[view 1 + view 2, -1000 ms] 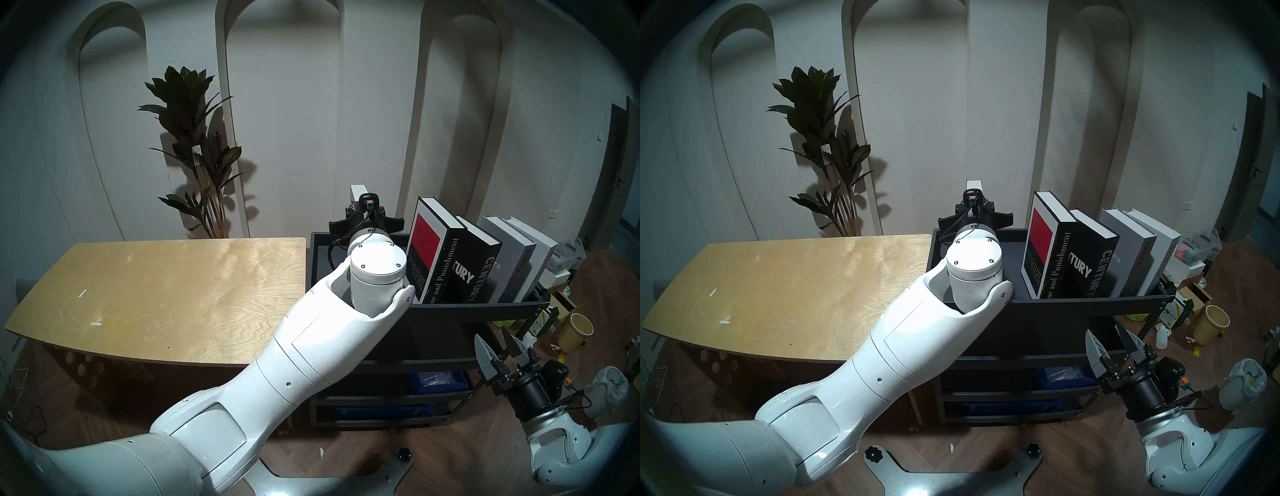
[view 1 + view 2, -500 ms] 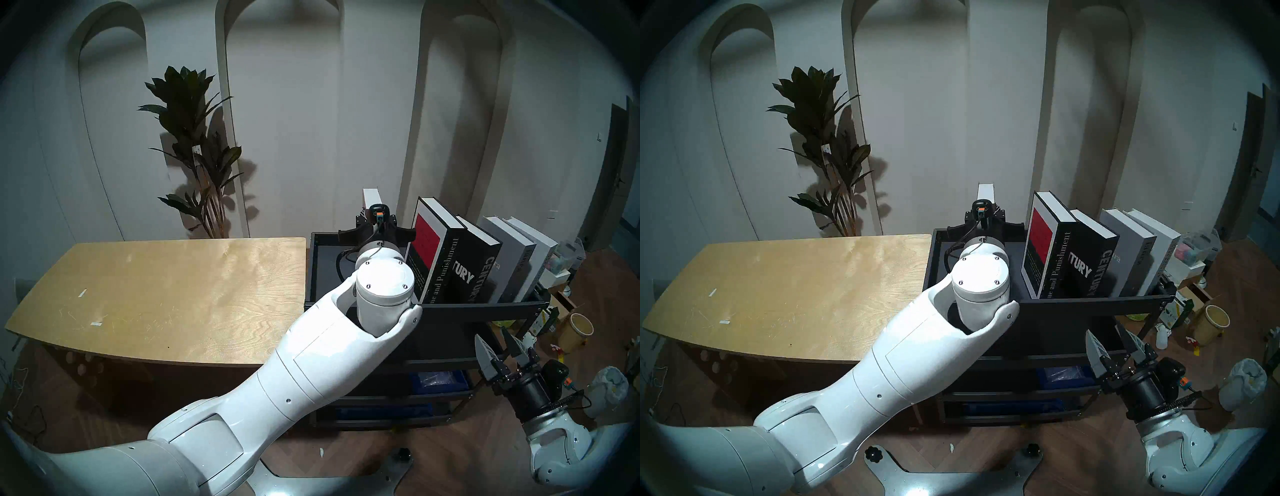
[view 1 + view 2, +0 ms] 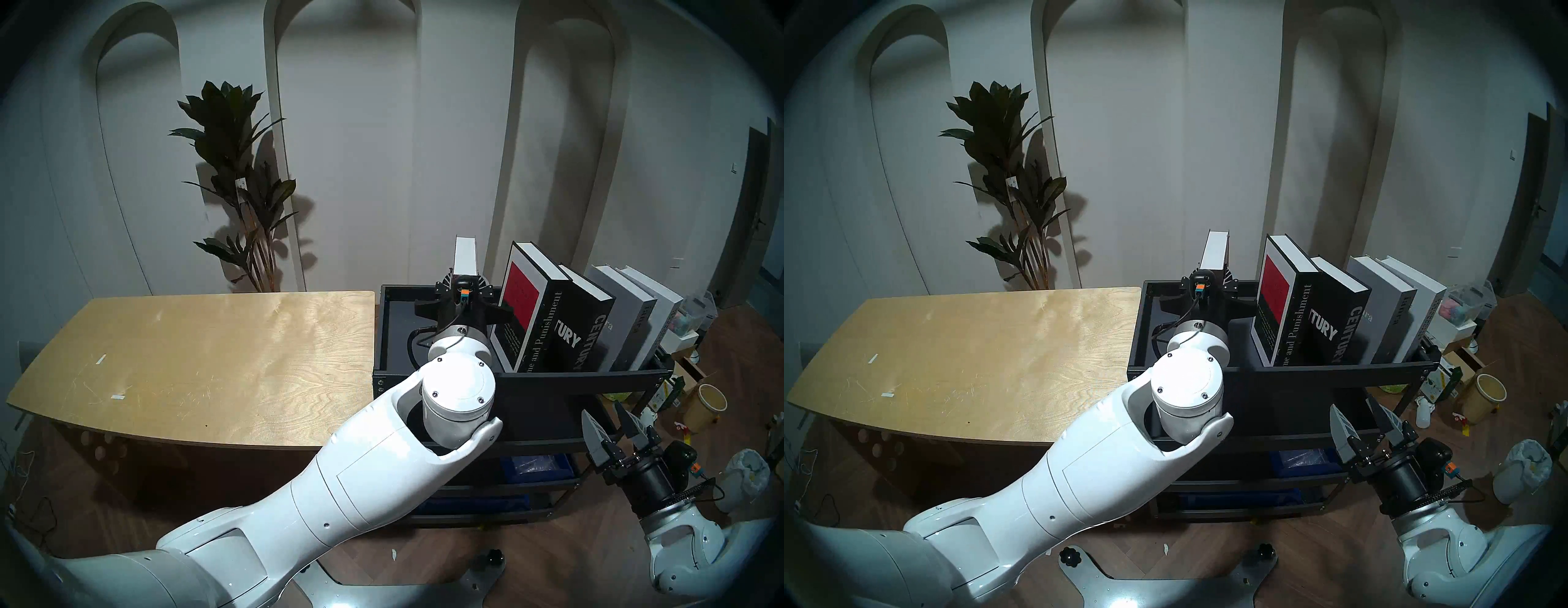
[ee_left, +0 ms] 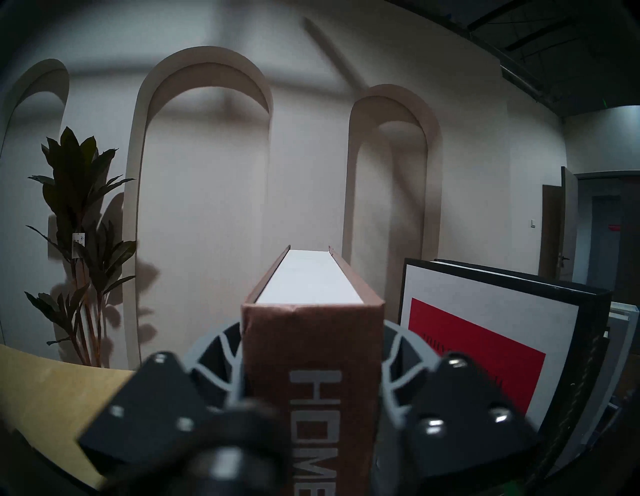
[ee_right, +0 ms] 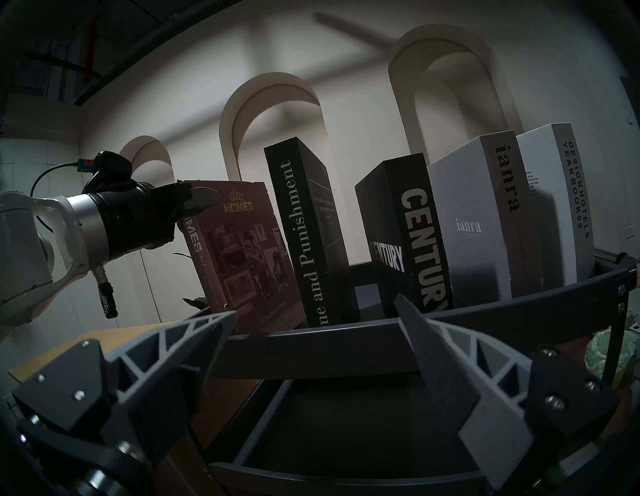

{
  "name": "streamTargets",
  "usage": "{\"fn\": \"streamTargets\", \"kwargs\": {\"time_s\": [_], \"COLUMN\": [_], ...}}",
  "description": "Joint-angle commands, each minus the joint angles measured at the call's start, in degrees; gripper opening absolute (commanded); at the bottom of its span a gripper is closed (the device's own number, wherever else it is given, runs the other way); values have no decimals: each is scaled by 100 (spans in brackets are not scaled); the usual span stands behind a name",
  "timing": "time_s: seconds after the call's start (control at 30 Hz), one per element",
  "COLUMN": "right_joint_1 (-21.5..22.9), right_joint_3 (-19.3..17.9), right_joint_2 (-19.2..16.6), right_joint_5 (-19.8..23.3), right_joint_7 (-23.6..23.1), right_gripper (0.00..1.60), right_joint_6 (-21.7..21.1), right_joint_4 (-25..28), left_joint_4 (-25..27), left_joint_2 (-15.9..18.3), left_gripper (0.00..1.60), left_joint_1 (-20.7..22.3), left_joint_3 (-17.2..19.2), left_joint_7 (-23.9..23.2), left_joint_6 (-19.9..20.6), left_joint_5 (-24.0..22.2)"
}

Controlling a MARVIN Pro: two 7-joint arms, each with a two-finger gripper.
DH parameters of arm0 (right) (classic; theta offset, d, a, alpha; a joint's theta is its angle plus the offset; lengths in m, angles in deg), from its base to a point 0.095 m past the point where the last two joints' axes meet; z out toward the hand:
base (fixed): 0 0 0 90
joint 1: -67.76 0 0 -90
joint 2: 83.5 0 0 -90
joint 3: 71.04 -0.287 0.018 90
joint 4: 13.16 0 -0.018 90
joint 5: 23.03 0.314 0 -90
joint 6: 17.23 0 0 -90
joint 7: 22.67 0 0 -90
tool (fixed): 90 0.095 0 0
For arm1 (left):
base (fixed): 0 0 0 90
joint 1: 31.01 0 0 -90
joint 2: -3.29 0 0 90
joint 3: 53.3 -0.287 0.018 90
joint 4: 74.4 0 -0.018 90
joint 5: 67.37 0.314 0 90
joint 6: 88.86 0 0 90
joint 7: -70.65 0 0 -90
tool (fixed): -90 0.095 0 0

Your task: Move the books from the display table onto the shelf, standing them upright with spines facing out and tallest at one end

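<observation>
Pale arched niches line the wall across the upper part of the head views, with a dark potted plant [image 3: 237, 187] at upper left. Below it, at left centre, the display table [image 3: 191, 361] lies bare of books. Right of centre, the left gripper [image 4: 313, 398] pinches the brown "HOMES" [image 5: 242, 253] by its spine, near the top, one finger on each cover; the book stands in the left part of the shelf [image 3: 585, 375] top tray, apparently about upright, though whether its foot rests on the tray floor is hidden behind the rim. As a large hardcover it is probably stiff and fairly heavy, with cloth-like covers that should give good friction; a hold across the covers close to the spine, as now, looks soundest, while a grip so high may let it swing. Further right the tray holds "Crime and Punishment" [image 3: 539, 322] leaning, then "CENTURY" [image 3: 587, 327], "ianra" [image 5: 485, 221] and "Design Hotels Yearbook" [image 5: 561, 194], spines outward and with gaps between them. Lower tiers hold blue bins [image 3: 539, 465] whose contents are unclear. At lower right the right gripper [image 3: 611, 429] hangs below the tray rim, fingers spread and holding nothing.
</observation>
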Motion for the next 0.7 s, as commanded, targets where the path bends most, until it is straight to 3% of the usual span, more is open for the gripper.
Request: {"fn": "streamTargets", "kwargs": {"time_s": [0.0,0.03,0.07,0.67], "right_joint_1": [13,14,14,20], "right_joint_3": [-52,-52,-52,-50], "right_joint_2": [-14,-13,-13,-5], "right_joint_5": [-12,-12,-11,-8], "right_joint_7": [6,6,5,-5], "right_gripper": [160,160,160,160], "right_joint_6": [-12,-12,-13,-17], "right_joint_4": [49,49,49,47], "left_joint_4": [-19,-39,-54,-87], "left_joint_2": [21,15,12,22], "left_gripper": [142,146,160,160], "left_joint_1": [111,118,123,175], "left_joint_3": [44,43,43,115], "left_joint_7": [-143,-155,-168,-399], "left_joint_6": [-102,-110,-118,-157], "left_joint_5": [-24,-27,-30,-81]}}
